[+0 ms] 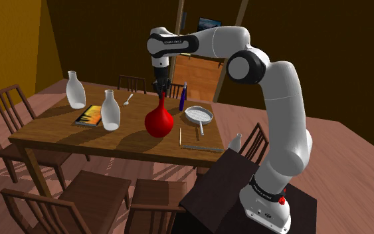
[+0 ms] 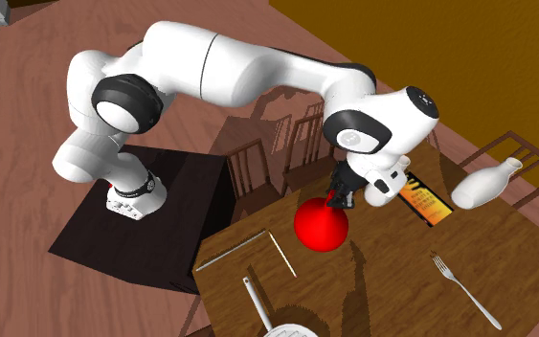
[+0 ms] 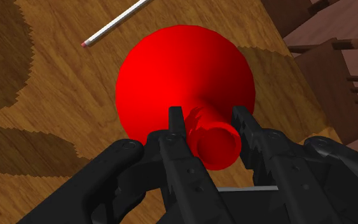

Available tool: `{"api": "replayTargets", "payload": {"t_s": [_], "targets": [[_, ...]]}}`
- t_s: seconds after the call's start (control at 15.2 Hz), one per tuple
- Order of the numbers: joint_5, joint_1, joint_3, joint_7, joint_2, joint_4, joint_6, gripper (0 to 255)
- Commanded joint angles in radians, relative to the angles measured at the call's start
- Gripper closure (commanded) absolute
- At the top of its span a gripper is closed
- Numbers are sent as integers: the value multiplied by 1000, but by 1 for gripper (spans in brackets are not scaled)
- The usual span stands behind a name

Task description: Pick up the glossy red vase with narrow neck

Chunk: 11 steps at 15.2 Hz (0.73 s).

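A glossy red vase (image 1: 159,121) with a round belly and a thin neck stands on the wooden table (image 1: 59,129), near the table's middle. My black gripper (image 1: 160,88) comes straight down over it. Along the hand, the two fingers (image 3: 176,124) stand open around the neck just under the rim, one on each side, with the red belly (image 3: 177,70) beyond them. From the second exterior view the vase (image 2: 320,227) sits under the gripper (image 2: 339,196), its base on the tabletop.
Two white bottles (image 1: 76,90) (image 1: 110,110), a book (image 1: 89,116) and a fork (image 1: 129,100) lie toward the shoulder view's left. A blue bottle (image 1: 183,96), a pan (image 1: 198,115) and a pencil (image 1: 181,136) are to its right. Chairs (image 1: 12,126) ring the table.
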Motion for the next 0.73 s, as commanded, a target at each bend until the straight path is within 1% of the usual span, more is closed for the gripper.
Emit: {"api": "replayTargets", "payload": {"t_s": [0.0,0.66], "targets": [[0,0,0,-1,-1,11,-13,255],[0,0,0,-3,5,155,-151,255]]}}
